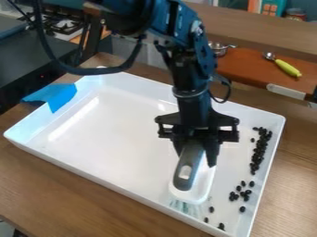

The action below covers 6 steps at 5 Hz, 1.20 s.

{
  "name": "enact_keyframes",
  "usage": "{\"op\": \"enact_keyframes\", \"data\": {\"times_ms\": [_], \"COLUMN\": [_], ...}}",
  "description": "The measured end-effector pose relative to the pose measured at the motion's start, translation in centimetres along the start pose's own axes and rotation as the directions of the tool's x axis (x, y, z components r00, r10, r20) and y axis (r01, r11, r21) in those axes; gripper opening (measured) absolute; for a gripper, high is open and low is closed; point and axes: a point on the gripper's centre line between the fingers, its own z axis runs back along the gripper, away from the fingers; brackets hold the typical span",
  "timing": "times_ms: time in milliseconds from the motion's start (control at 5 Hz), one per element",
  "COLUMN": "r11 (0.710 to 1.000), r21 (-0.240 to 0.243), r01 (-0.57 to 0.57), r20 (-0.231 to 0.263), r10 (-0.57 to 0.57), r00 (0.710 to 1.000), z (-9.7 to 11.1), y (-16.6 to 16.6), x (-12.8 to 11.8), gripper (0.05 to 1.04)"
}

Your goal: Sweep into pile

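The black gripper (197,150) hangs over the right half of the white tray (111,125), shut on the grey handle of a white brush (201,185). The brush is tilted, with its pale bristles (186,207) down near the tray's front wall. Black beans (259,150) lie to the right of the brush, in a long cluster along the tray's right wall. A smaller group of beans (243,194) sits below that cluster, and a few scattered ones (221,226) lie by the front right corner.
The tray's raised walls surround the beans and brush. Blue tape (53,96) covers part of its left rim. Behind stand a toy stove (62,25) and a reddish-brown board (248,67) with a yellow-handled utensil (288,68) and a metal pot (218,48).
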Motion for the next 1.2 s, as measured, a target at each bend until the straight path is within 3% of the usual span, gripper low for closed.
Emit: {"op": "enact_keyframes", "data": {"times_ms": [400, 600, 800, 1200], "r11": [0.999, 0.999, 0.997, 0.991], "r21": [-0.041, -0.047, -0.067, -0.107], "r01": [-0.023, -0.017, -0.041, -0.077], "r20": [-0.009, -0.040, -0.076, -0.056], "r10": [0.023, 0.015, 0.036, 0.071], "r00": [1.000, 0.999, 0.996, 0.996], "z": [-0.1, 0.4, 2.2, 7.8], "y": [-2.1, -2.2, -0.5, 3.3], "x": [0.4, 0.2, 0.7, 2.8], "gripper": [0.494, 0.494, 0.494, 0.493]}}
